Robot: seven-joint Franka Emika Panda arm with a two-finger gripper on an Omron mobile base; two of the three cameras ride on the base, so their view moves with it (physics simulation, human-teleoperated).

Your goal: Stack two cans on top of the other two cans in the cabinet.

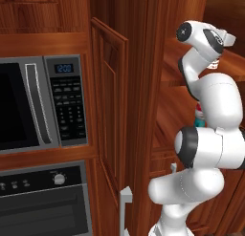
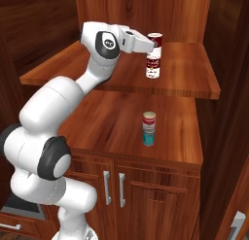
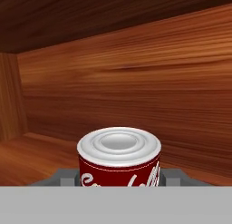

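In the right base view the arm reaches over the upper shelf (image 2: 185,83) of the cabinet (image 2: 146,10), and its pincer (image 2: 151,45) is closed on the sides of a can with a dark red band and a pale lid, the red-topped can (image 2: 155,42). That can sits directly above a soup-style can (image 2: 152,66), dark red above and white below, which stands upright on the upper shelf; the two look aligned and either touching or very nearly so, though the seam between them is too small to judge. The hand view shows the held can's pale lid (image 3: 118,146) and red wall between the two finger tips, with the cabinet's back wall beyond. On the lower shelf (image 2: 112,122), below and slightly nearer than the soup-style can, a second pair already stands: a can with a pale top and red band (image 2: 149,121) resting on a teal can (image 2: 149,136). So one stack appears finished and the second is at the placing step. The next move seems to call for confirming the held can rests flat and centred on the soup-style can, then opening the fingers gently and drawing the hand straight back without nudging the stack, since a tall narrow pair would tip easily.
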